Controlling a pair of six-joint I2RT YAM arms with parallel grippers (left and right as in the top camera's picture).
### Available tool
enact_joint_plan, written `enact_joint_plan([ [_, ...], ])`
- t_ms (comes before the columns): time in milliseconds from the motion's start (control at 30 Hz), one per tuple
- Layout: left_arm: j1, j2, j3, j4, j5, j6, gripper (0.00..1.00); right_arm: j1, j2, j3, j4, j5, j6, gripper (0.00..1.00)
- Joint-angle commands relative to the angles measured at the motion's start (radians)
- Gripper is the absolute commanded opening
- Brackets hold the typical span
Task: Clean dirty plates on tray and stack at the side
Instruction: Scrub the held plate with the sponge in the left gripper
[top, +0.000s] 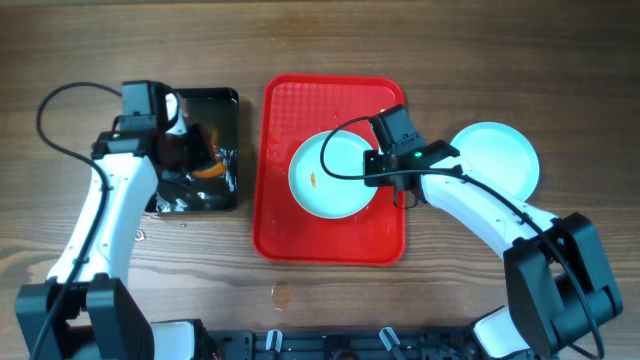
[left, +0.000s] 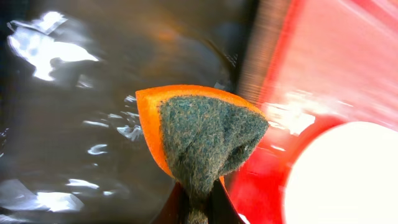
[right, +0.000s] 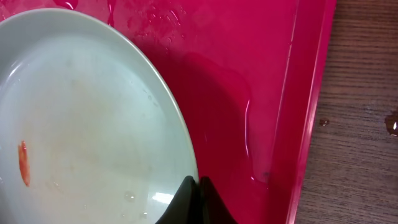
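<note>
A pale blue plate (top: 328, 175) with a small orange smear lies on the red tray (top: 290, 235). My right gripper (top: 378, 172) is shut on this plate's right rim; in the right wrist view the fingers (right: 194, 186) pinch the plate (right: 81, 124) edge, with the smear at its left. A second pale plate (top: 500, 160) rests on the table to the right of the tray. My left gripper (left: 199, 199) is shut on an orange sponge (left: 199, 134) with a green scouring face, held above the black tray (top: 215, 195).
The black tray holds water and stands just left of the red tray. The red tray's wet surface (right: 249, 93) and rim show in the right wrist view. Bare wooden table (top: 500, 60) surrounds both trays.
</note>
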Motion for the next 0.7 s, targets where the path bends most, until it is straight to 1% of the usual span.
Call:
enact_joint_plan([
  [0,-0.107,-0.012,0.018,0.032,0.169,-0.106,0.04,-0.002,-0.019,0.016,0.005,-0.012,0.003,0.04],
  [200,-0.329,0.063,0.018,0.168,0.156,-0.234,0.04,-0.002,-0.019,0.016,0.003,-0.012,0.003,0.04],
  [333,-0.450,0.171,0.018,0.236,0.088,-0.368,0.04,-0.002,-0.019,0.016,0.003,-0.014,0.003,0.04],
  [500,-0.522,0.303,0.018,0.310,0.087,-0.468,0.04,-0.002,-0.019,0.016,0.003,-0.020,0.005,0.04],
  [600,-0.544,0.360,0.018,0.355,0.095,-0.481,0.04,-0.002,-0.019,0.016,0.003,-0.020,0.028,0.04],
  [667,-0.549,0.389,0.018,0.349,0.097,-0.480,0.04,-0.002,-0.019,0.016,0.004,-0.024,0.030,0.04],
])
